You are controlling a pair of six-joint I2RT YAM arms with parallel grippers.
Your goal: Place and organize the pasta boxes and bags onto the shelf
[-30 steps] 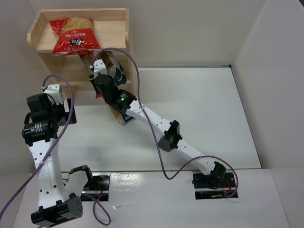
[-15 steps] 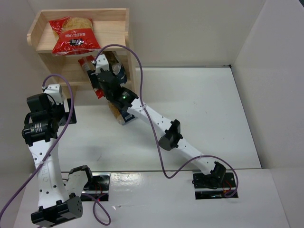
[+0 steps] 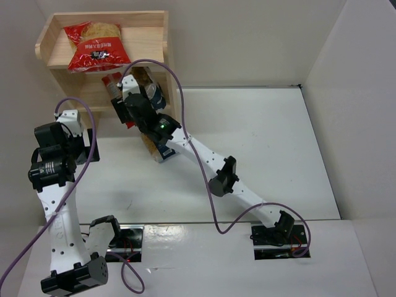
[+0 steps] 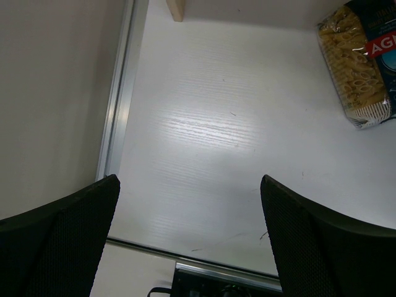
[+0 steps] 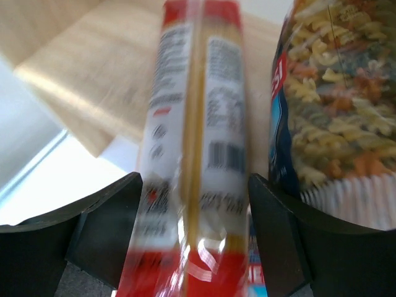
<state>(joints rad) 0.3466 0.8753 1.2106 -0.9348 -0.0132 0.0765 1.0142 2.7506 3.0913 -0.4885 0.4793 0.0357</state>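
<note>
White worktop (image 3: 260, 154) carries a light wooden two-tier shelf (image 3: 154, 37), upper left in the top view, a wide red bag (image 3: 96, 44) on its top tier. At the lower tier the right end effector (image 5: 193, 204) straddles a long red-yellow spaghetti pack (image 5: 198, 124) beside a clear blue-labelled fusilli bag (image 5: 328, 111); pinching or free, I cannot tell. The left end effector (image 4: 189, 182) hangs spread wide, empty.
</note>
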